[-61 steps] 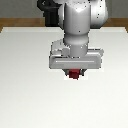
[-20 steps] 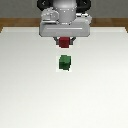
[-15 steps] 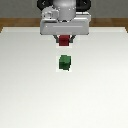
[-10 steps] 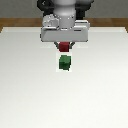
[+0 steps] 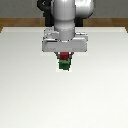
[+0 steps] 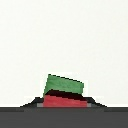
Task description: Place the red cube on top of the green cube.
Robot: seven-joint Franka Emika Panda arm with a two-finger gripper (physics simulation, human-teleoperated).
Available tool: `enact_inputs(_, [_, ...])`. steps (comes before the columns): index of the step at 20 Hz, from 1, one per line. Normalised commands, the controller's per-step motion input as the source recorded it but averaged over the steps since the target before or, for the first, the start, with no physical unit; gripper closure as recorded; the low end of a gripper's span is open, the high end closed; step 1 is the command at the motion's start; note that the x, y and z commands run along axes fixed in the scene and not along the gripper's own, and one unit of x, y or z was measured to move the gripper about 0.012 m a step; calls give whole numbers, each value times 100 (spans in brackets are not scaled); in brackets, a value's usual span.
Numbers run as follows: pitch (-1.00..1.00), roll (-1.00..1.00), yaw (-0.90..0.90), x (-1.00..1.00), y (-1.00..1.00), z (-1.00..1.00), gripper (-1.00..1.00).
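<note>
Much of the scene is masked by the arm itself: in the exterior view its broad wrist block covers the upper part of the gripper point(image 5: 64, 56), and only the lower tips of the fingers can be made out, as dark slivers on either side of the red cube point(image 5: 65, 56). The red cube shows there only as a small strip of colour below the wrist block, clamped between those fingers. Directly beneath it is the green cube point(image 5: 64, 64), resting on the white table point(image 5: 30, 95) about midway across; whether the two cubes touch or a thin gap remains is too fine to tell. In the wrist view the red cube point(image 6: 62, 101) is cut off by the dark gripper body at the frame's edge, and the green cube point(image 6: 64, 84) shows just past it, slightly turned relative to the red one.
</note>
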Motion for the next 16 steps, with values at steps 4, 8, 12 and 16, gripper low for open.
enact_inputs(4, [0,0,0,0,0,0,-100])
enact_inputs(8, [0,0,0,0,0,0,-100])
enact_inputs(12, [0,0,0,0,0,0,-100])
enact_inputs(16, [0,0,0,0,0,0,-100])
